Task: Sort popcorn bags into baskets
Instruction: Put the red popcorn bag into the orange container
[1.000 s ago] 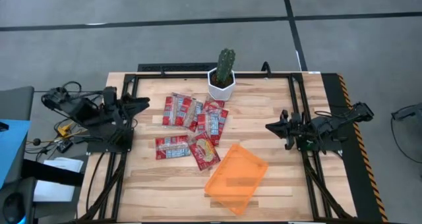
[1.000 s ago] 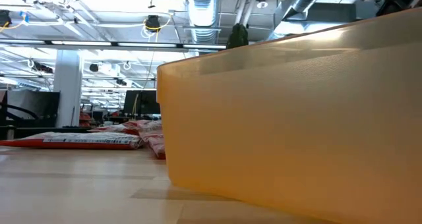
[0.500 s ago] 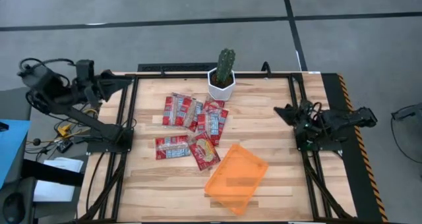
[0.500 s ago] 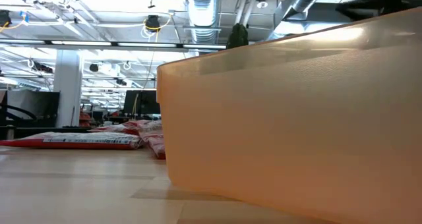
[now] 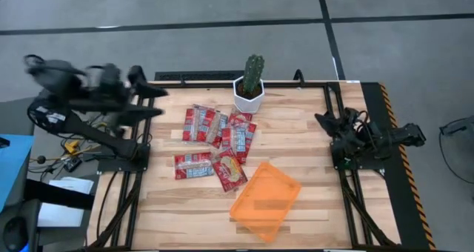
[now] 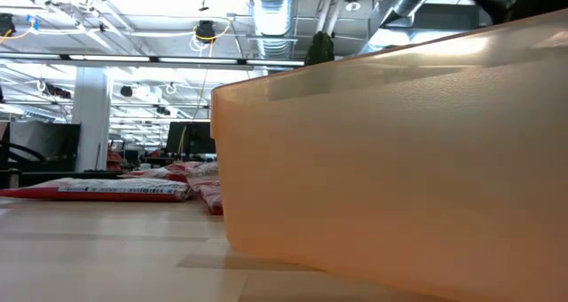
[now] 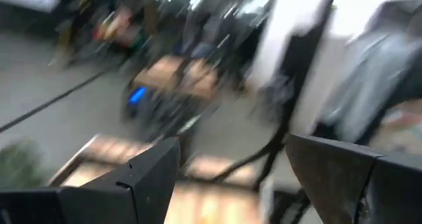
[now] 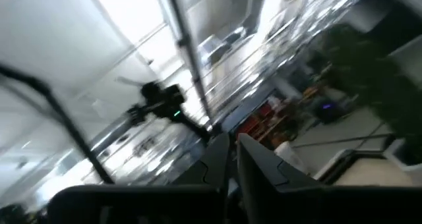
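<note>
The left tool (image 5: 152,100) hangs spread wide and empty, the popcorn bags (image 5: 217,144) clustered on the tabletop (image 5: 311,185) just beyond its tips. Past them lies the orange basket (image 5: 265,201), empty. The right tool (image 5: 324,120), nearly together, holds nothing. Overlapping bags risk a double pickup, I judge.

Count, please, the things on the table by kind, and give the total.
Popcorn bags: 6, in a partly overlapping cluster, so the count is approximate
Orange tray: 1
Cactus in white pot: 1
Total: 8
</note>
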